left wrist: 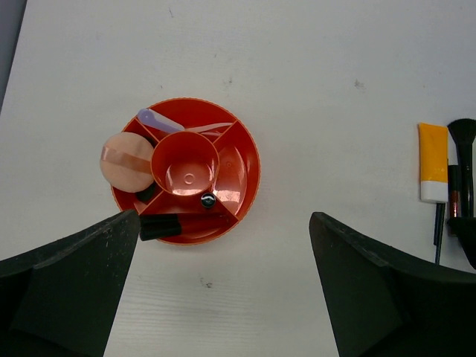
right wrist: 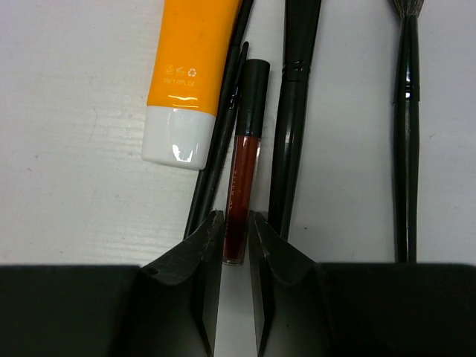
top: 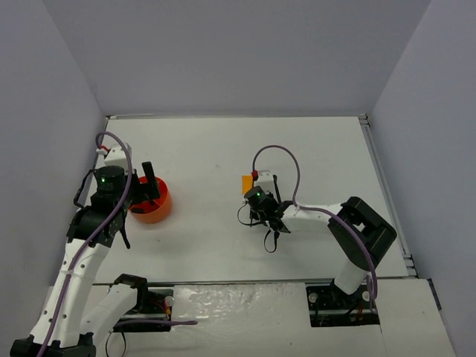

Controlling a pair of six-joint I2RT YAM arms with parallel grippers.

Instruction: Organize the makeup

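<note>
Right gripper (right wrist: 236,223) pinches the foot of the dark red lip gloss (right wrist: 243,149), which lies among thin black brushes (right wrist: 294,111). The orange-white tube (right wrist: 190,67) beside it shows tiny recycling marks, its print too small to read. Left gripper (left wrist: 224,219) hangs wide open, empty, over the orange divided tub (left wrist: 245,160).

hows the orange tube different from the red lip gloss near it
The orange tube is broad, with a white cap. The lip gloss is slim and dark red, with a black cap. The orange tube's cap points toward the right wrist camera, and the lip gloss's cap points away from it. The orange tube lies free, while the lip gloss's near end sits between the right pincer fingertips. Both lie on the white table, roughly parallel.
</note>
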